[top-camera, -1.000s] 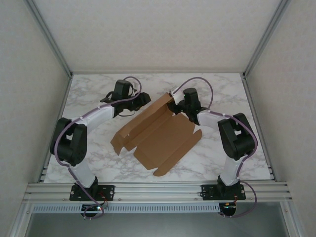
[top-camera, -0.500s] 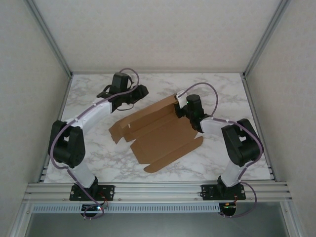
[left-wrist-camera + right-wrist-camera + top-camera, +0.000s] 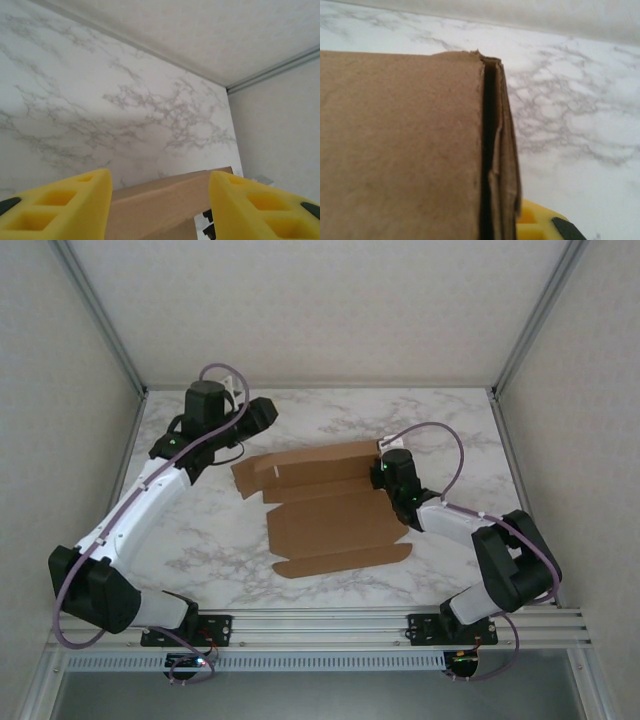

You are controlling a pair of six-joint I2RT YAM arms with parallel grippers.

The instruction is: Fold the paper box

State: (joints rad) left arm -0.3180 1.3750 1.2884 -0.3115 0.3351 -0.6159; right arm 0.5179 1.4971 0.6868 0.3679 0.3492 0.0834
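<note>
1. Marble table [image 3: 460, 430]: 1 paper box [image 3: 335, 520] lies mid-table. Brown, creased, mostly flat; far strip looks raised.
2. Arms x2, grippers x2. Left gripper [image 3: 268, 414] sits just off the box's far-left corner. Left wrist cam: yellow fingers [image 3: 60, 200] partly open, gripping nothing, cardboard edge beyond.
3. Right gripper [image 3: 385, 465] pinched on the box's right end. Right wrist cam shows doubled cardboard layers w/ dark gap; top cam too far to resolve that.

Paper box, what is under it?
Marble table lies beneath the paper box; one of the right fingers peeks out below its corner flap. The rest underneath is covered.
</note>
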